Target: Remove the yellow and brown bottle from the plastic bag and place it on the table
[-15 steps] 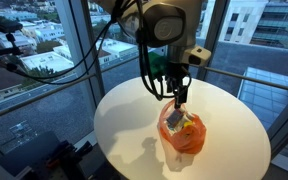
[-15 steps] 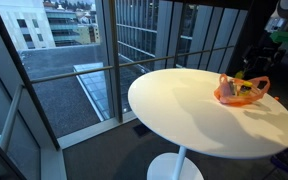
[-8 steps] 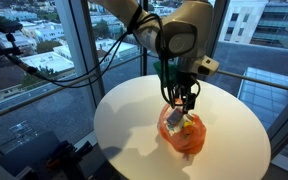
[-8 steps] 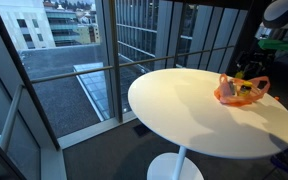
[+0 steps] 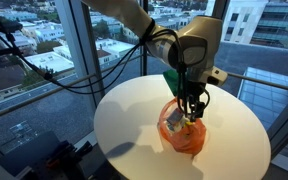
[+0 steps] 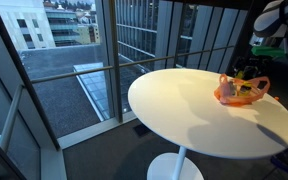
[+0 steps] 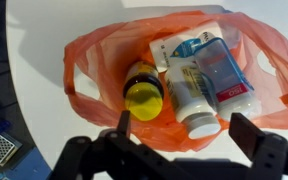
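An orange plastic bag lies open on the round white table; it also shows in both exterior views. Inside lies the brown bottle with a yellow cap, beside a white bottle with a white cap and a white, blue and red box. My gripper is open, directly above the bag, its fingers either side of the white bottle's cap and touching nothing. In an exterior view the gripper hangs just over the bag.
The table stands next to tall windows with a railing and city buildings outside. Cables hang from the arm. The bag sits toward one side of the tabletop; bare white surface spreads on the other side.
The arm has swung across and come down over the bag. The bag and its contents have not moved.
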Robot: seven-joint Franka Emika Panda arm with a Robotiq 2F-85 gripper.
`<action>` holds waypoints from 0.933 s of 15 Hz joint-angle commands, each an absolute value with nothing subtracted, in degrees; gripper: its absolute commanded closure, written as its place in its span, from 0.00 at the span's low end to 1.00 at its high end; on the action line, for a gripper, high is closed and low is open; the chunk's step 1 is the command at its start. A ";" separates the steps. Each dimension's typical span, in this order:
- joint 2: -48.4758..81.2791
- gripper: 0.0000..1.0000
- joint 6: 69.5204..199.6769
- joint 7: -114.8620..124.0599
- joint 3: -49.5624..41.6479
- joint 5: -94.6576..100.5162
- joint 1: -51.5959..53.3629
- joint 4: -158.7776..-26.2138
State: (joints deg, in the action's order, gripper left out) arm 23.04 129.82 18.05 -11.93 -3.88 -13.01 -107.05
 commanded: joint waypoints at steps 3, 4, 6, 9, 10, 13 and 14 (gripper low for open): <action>26.32 0.00 127.93 18.53 -13.02 -5.04 -13.42 -102.71; 26.64 0.00 127.77 18.50 -13.14 -5.02 -13.56 -102.37; 27.22 0.00 127.57 18.46 -13.37 -5.00 -13.84 -101.82; 27.74 0.00 127.29 18.36 -13.70 -4.93 -14.14 -101.48; 27.92 0.00 127.22 18.35 -13.80 -4.90 -14.18 -101.39; 27.99 0.00 126.52 18.13 -13.93 -4.91 -14.23 -101.38; 27.89 0.00 126.33 18.04 -13.92 -4.91 -14.22 -101.49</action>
State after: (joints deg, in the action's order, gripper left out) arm 27.23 128.86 18.06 -13.90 -3.88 -13.84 -103.56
